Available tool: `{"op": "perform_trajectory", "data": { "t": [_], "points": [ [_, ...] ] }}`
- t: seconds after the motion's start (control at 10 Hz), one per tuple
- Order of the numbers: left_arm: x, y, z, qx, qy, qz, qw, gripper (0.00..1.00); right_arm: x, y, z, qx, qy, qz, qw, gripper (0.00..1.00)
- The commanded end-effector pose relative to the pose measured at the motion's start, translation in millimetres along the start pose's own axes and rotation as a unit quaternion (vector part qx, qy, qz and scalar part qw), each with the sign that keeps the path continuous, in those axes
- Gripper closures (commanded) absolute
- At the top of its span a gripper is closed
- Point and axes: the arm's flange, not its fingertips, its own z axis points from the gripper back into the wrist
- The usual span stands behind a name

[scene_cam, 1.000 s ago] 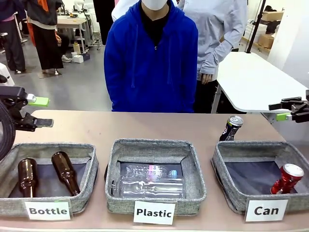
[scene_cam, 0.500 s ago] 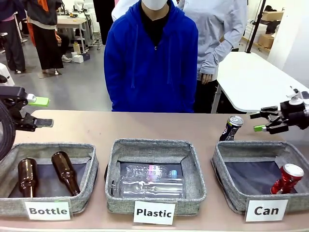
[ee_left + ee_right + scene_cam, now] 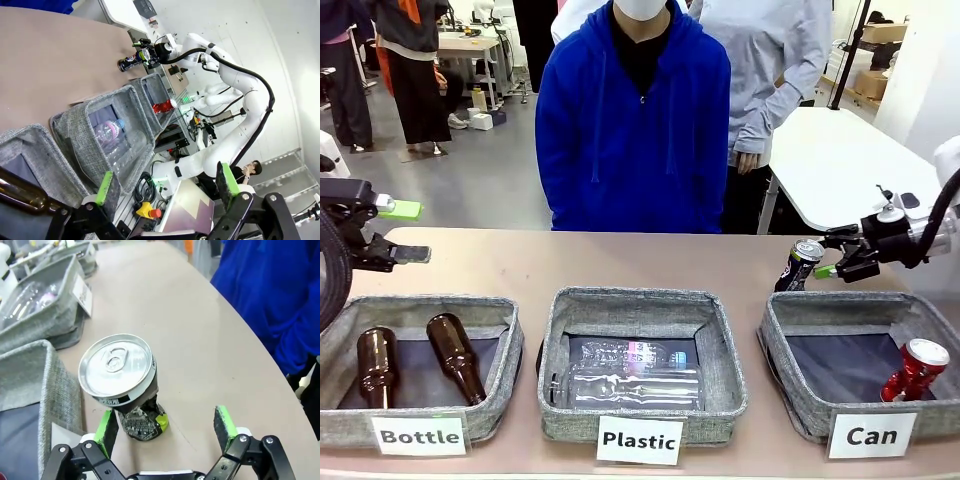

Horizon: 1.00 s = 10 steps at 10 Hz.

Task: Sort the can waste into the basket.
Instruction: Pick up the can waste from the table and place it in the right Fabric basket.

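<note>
Standing dented by the desk's far right edge, just behind the basket [image 3: 798,330], the dark can [image 3: 799,265] is flanked by the open, empty right hand [image 3: 832,255]. One red can [image 3: 914,369] is already binned; the left hand [image 3: 408,232] is held open too.

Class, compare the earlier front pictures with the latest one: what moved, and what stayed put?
The right gripper swung in from the table's right edge toward the black can, jaws open, gripping nothing yet. The left gripper, the red can in the Can basket, and the black can stayed put.
</note>
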Motion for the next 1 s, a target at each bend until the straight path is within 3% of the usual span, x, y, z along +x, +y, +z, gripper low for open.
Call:
{"op": "perform_trajectory", "data": {
  "t": [0.0, 0.9],
  "points": [
    [-1.2, -1.9, 0.2, -0.001, -0.005, -0.004, 1.000, 0.00, 2.0, -10.8, -5.5, 0.007, 0.021, -0.002, 1.000, 0.00],
    [-1.2, -1.9, 0.2, -0.001, -0.005, -0.004, 1.000, 0.00, -5.1, -21.6, -29.7, 0.057, -0.008, -0.020, 0.998, 0.00]
  ]
}}
